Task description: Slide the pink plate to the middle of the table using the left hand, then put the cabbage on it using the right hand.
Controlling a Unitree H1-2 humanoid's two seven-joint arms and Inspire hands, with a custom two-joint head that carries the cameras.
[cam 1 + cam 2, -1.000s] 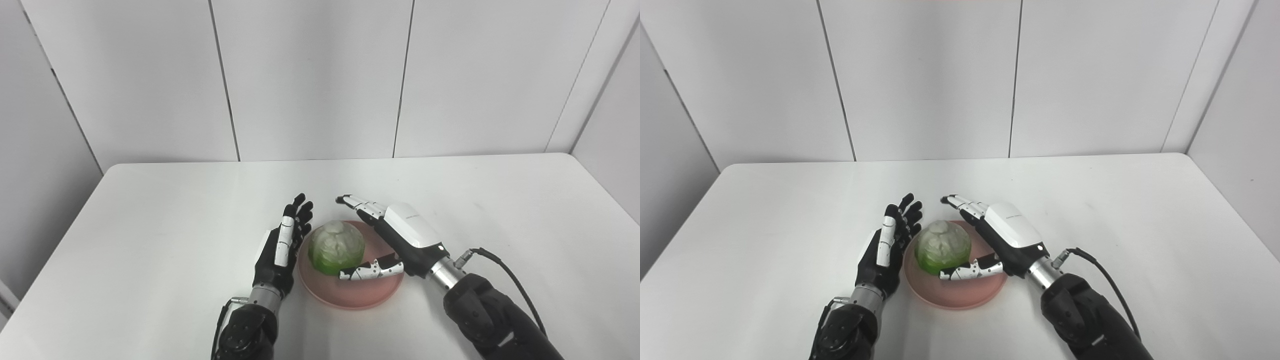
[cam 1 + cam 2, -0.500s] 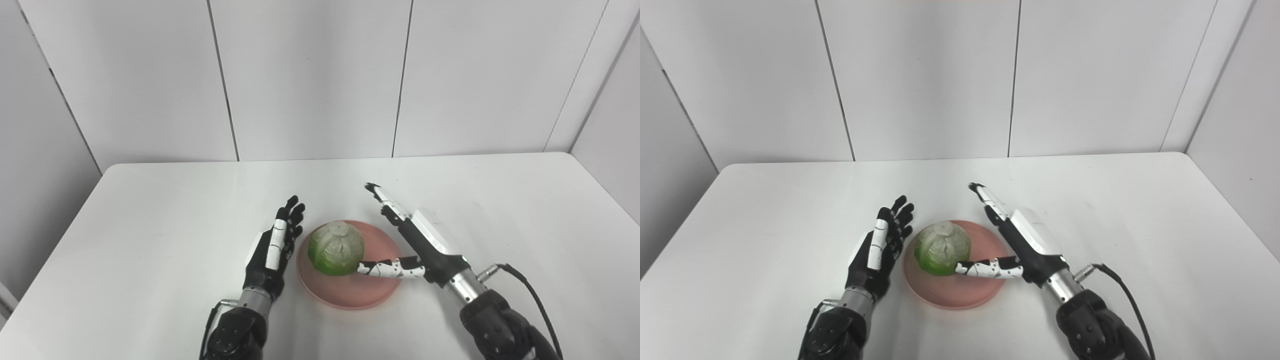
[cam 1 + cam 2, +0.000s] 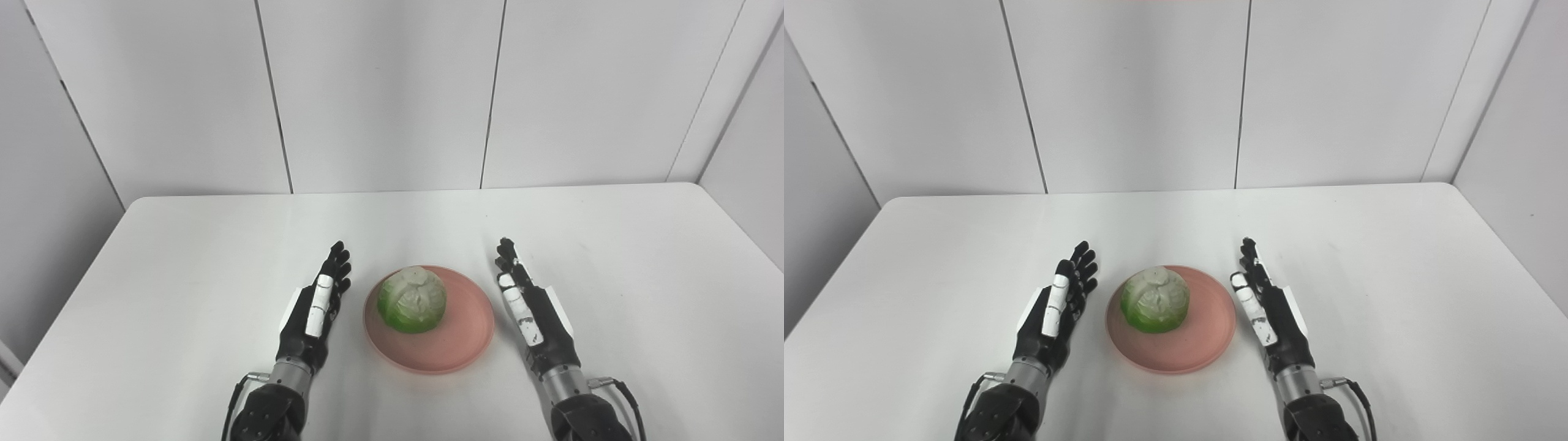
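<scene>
1. no brand, label or writing can be read on anything in either view; the only markings are plain white panels on the black robot hands.
2. the left robot hand (image 3: 313, 306) hovers just beside the plate (image 3: 462, 343) at its 9 o'clock side, apart from the rim. it is held on edge with the palm toward the plate, fingers straight, close together and pointing to 12 o'clock, leaning a little to 1. it is released and holds nothing.
3. the right robot hand (image 3: 531, 312) hovers just beside the plate at its 3 o'clock side, also apart from the rim. it too is held on edge with its palm toward the plate, fingers straight and pointing to 12 o'clock, leaning a little to 11. it is released and holds nothing.
4. both forearms come in from the 6 o'clock edge, the wrists low over the bench (image 3: 184, 257); a dark cable loops out beside each wrist.
5. the pink plate sits flat near the middle of the bench, a little toward 6 o'clock, between the two robot hands.
6. the cabbage (image 3: 411, 299) rests on the plate, off centre toward its 10 o'clock side, green at the sides and pale on top. neither robot hand touches it.
7. behind the bench at 12 o'clock stands a wall of plain pale panels (image 3: 380, 92) with dark seams.
</scene>
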